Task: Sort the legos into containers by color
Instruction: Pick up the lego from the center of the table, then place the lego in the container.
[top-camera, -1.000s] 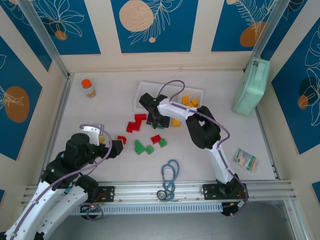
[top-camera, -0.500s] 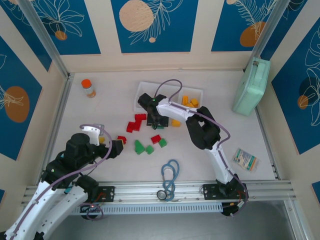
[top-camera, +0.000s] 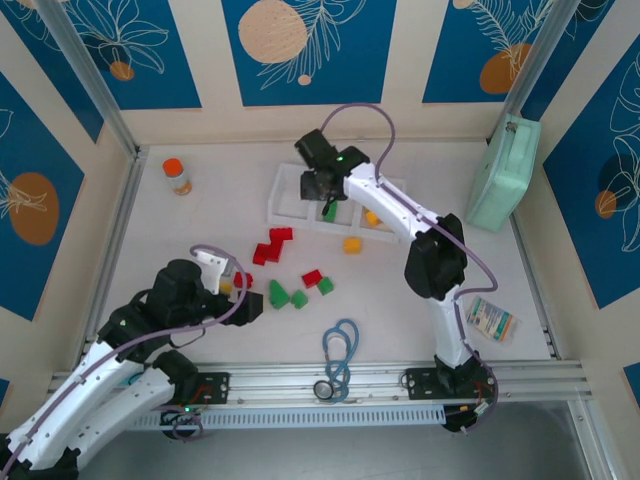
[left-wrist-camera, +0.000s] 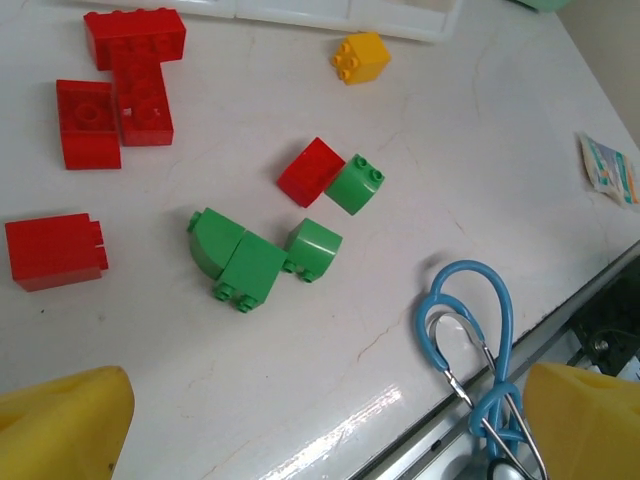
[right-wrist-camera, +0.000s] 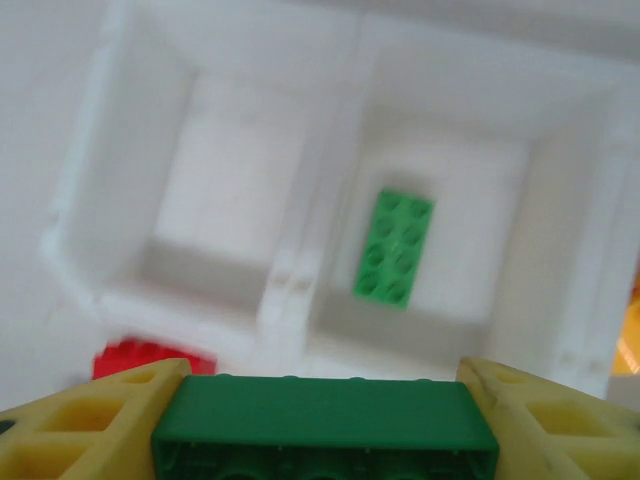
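Sorting is under way but, by my judgement, well short of done. The right gripper (right-wrist-camera: 320, 390) hangs above the low white plastic three-compartment tray (right-wrist-camera: 295, 270), clamped on a long green plastic brick (right-wrist-camera: 325, 425) over the near wall of the middle compartment, where a flat green brick (right-wrist-camera: 393, 247) already lies. The right compartment holds some orange-yellow blocks (top-camera: 372, 216), partly hidden by the arm, while the left compartment shows a bare white floor, so no red seems to be sorted yet. Loose on the bench (left-wrist-camera: 480, 130) lie several red blocks (left-wrist-camera: 135, 40), a few small green blocks (left-wrist-camera: 250, 265) and a single orange-yellow block (left-wrist-camera: 360, 57) just short of the tray. The left gripper (left-wrist-camera: 320, 425) hovers over these loose pieces with its jaws wide and nothing between them. What is left looks like the held brick's release, then most of the pile.
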